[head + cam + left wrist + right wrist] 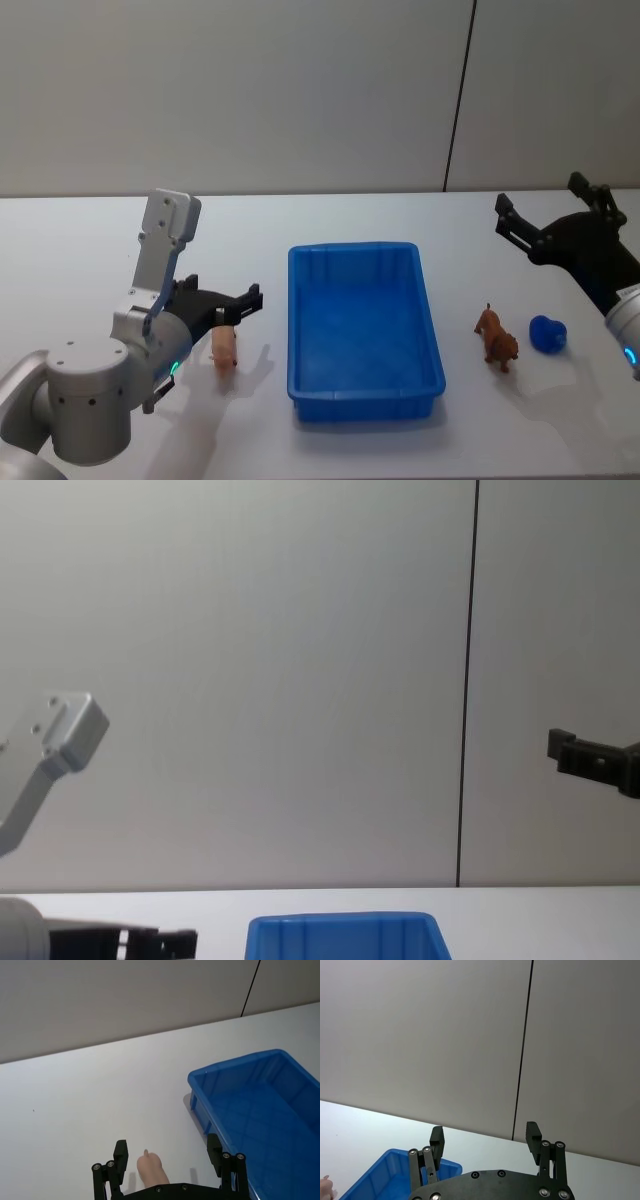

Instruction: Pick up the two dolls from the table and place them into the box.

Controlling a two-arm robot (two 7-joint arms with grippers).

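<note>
— Judging by its look, how will the pink doll (224,347) handle?

— Light, I would say. It is a small pig-like figure, probably moulded rubber or plastic, so smooth and a little slippery but hardly fragile. It stands on the table (100,250) just left of the box (365,403), towards the box's near end.

— Where would you take hold of it?

— Across the body, flank to flank, where it is widest. The legs and snout look too thin for a sure pinch. A gentle squeeze should do. Press too hard and a smooth toy like this may squirt out.

— And the left gripper (240,305)?

— Spread wide and holding nothing. In the head view it is down low by the doll and slightly to its far side. In the left wrist view the doll's top sits between the two fingers (120,1152), closer to one than the other, with a gap on both sides.

— What about the second doll?

— The brown doll (496,337), a dog-like figure, stands to the right of the box. A small blue object (548,334) lies just beside it, farther right. I expect it to handle the same way: light, stiff enough, best gripped across the trunk.

— And the right gripper (545,225)?

— Raised over the far right of the table, well apart from the brown doll. Its jaws are parted and it is empty. The right wrist view has only table, a little wall (470,1035) and a corner of the box between the fingers.

— Is anything in the box?

— No, its blue floor is bare.
</note>
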